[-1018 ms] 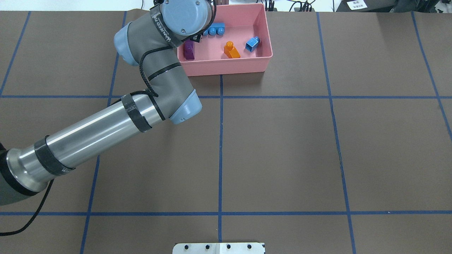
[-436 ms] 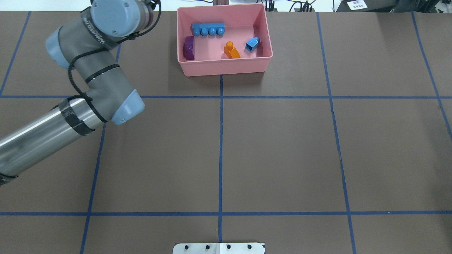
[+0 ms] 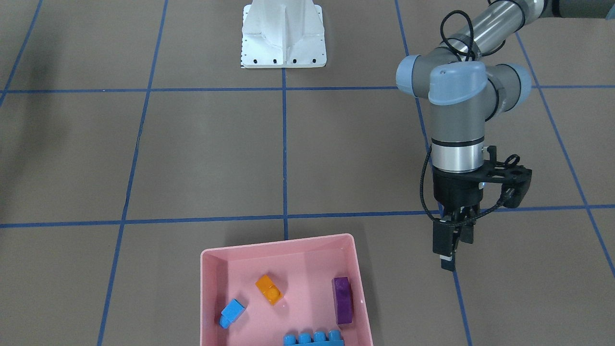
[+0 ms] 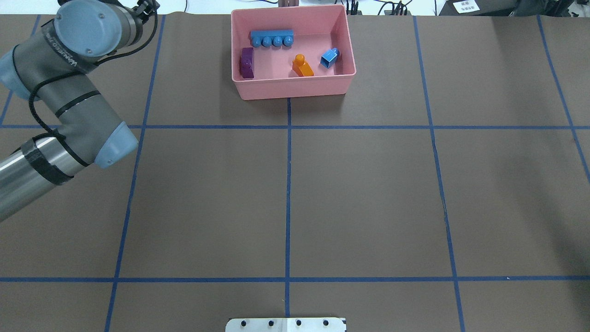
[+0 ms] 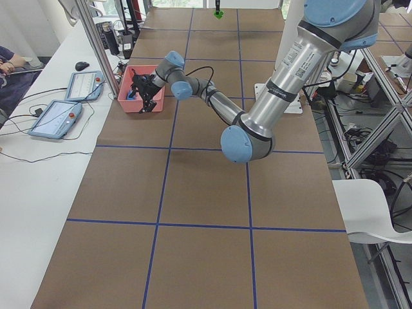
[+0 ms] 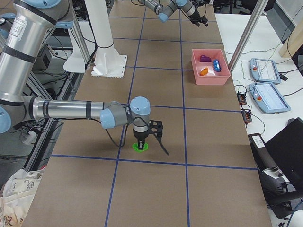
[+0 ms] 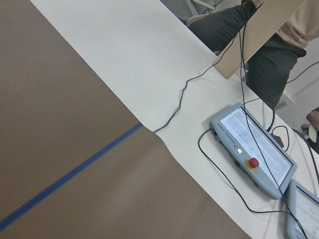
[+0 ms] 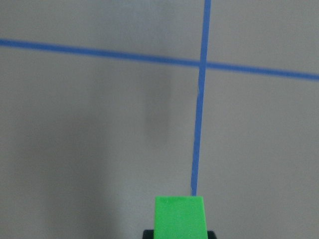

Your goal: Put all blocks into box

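The pink box point(image 4: 295, 87) stands at the table's far edge. Inside lie a long blue block point(image 4: 272, 38), a purple block point(image 4: 246, 62), an orange block point(image 4: 302, 65) and a small light-blue block point(image 4: 330, 57). My left gripper point(image 3: 450, 246) hangs empty over bare table beside the box point(image 3: 205, 293), its fingers wide apart. Far off at the table's right end, my right gripper point(image 6: 141, 141) is well above the table. The green block point(image 8: 179, 215) fills the bottom of the right wrist view, close to the camera, and the gripper is shut on it.
The white robot base point(image 3: 283, 36) sits at the near table edge. Beyond the far edge a white bench carries control tablets point(image 7: 254, 149) and cables, and a seated person's legs point(image 7: 264, 64) show there. Blue tape lines grid the brown mat.
My left arm has swung from above the box's left end out to the left. The purple block stays in the box where the arm was.
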`<state>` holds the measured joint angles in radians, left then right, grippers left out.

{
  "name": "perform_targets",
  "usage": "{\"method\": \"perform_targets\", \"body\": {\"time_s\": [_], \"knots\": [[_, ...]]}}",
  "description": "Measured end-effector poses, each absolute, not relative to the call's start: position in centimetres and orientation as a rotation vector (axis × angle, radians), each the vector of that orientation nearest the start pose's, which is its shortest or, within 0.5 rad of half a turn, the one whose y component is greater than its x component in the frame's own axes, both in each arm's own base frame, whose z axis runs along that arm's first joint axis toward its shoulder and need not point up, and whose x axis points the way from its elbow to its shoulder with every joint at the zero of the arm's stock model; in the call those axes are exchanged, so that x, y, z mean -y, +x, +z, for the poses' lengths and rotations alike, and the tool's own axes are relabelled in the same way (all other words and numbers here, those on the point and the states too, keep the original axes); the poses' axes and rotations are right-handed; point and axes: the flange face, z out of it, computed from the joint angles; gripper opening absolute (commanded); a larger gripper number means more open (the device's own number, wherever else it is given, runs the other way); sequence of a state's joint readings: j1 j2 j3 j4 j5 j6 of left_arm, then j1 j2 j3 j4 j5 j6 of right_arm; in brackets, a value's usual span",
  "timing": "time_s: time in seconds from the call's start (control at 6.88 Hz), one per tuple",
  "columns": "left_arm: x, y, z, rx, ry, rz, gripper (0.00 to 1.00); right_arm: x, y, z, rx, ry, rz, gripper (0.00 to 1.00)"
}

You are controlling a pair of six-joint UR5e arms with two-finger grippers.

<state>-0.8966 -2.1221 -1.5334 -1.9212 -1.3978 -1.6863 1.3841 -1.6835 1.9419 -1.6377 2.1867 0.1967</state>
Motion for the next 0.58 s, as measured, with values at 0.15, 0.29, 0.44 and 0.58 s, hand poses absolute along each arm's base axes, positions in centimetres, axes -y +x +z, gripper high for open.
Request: {"method": "perform_targets", "body": {"time_s": [0.15,0.29,0.44,0.58], "knots": [[64.2,30.3,35.4,-0.69,0.52,-0.95,1.0,50.1,-1.0,48.8,0.622,0.085,-0.056,0.0],[63.9,28.6,38.6,-0.605,0.538,-0.855,1.0,54.0,-2.2,42.9,0.615,0.099,-0.074,0.0],[63.7,27.0,41.3,-0.525,0.553,-0.745,1.0,57.8,-4.4,37.1,0.618,0.111,-0.101,0.0],[63.0,25.4,44.2,-0.458,0.543,-0.625,1.0,61.8,-7.2,31.6,0.627,0.121,-0.128,0.0]]}}
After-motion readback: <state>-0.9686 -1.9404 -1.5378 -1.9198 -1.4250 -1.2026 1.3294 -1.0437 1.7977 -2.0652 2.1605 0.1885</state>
